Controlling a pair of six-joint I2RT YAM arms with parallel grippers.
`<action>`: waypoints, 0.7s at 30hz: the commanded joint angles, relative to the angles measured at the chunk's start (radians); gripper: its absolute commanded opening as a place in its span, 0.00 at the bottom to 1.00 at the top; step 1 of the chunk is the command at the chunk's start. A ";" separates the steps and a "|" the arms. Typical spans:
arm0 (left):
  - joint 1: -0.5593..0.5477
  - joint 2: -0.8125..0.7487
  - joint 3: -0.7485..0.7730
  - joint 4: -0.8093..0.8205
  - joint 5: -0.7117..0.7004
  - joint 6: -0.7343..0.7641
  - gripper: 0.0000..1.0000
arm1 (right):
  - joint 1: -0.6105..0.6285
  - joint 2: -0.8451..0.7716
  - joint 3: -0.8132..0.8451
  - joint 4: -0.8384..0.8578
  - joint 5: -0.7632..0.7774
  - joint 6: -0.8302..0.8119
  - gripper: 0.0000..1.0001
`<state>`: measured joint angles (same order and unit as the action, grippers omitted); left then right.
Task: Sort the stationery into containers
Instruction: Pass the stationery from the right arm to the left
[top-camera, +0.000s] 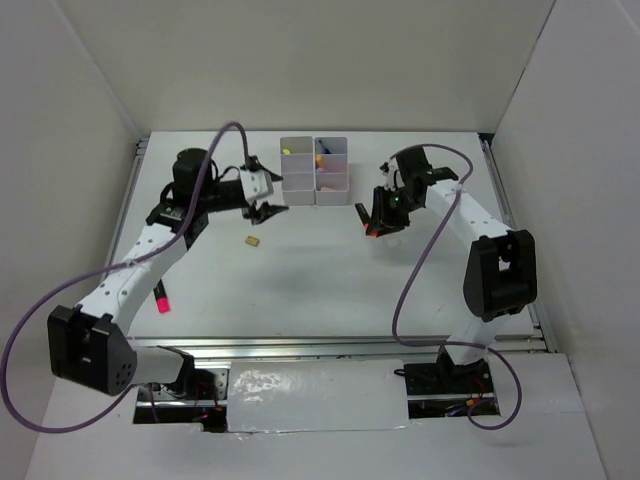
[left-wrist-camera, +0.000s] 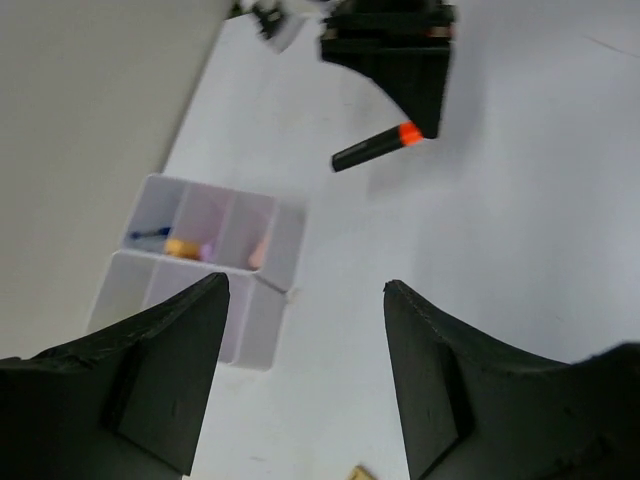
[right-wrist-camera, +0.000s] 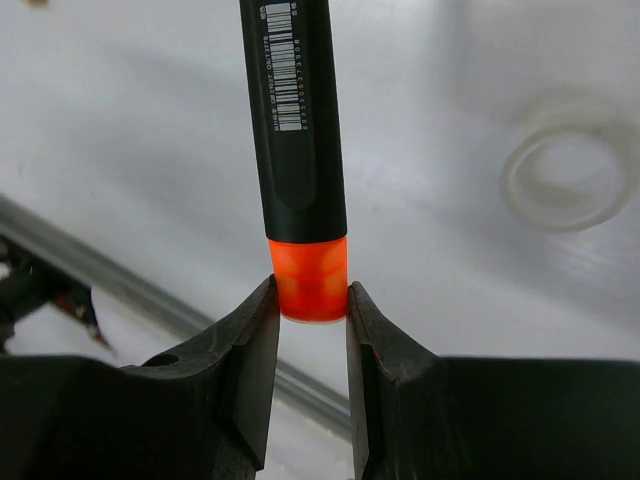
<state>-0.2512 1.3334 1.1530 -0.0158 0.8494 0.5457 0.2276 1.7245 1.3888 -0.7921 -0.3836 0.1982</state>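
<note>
orange-capped highlighter (right-wrist-camera: 295, 130) clamped in right gripper (right-wrist-camera: 310, 298)

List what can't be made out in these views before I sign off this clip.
- Top view: what lies in the bins is too small to name.
- Left wrist view: a finger of the left gripper covers the near bins; the bottom edge cuts off the eraser.
- Right wrist view: the highlighter, pinched in the right gripper, runs off the top edge.
- Tape ring: clear from the right wrist, too faint from above.
</note>
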 joint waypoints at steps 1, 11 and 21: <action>-0.065 -0.106 -0.096 -0.163 0.088 0.342 0.75 | 0.012 -0.049 -0.095 -0.052 -0.175 -0.068 0.00; -0.325 -0.231 -0.262 -0.311 -0.068 0.755 0.75 | 0.052 -0.138 -0.165 -0.102 -0.397 -0.097 0.00; -0.523 -0.037 -0.159 -0.231 -0.309 0.700 0.64 | 0.141 -0.160 -0.183 -0.104 -0.449 -0.075 0.00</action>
<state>-0.7528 1.2648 0.9504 -0.3138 0.6212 1.2343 0.3527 1.6062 1.2167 -0.8806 -0.7895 0.1184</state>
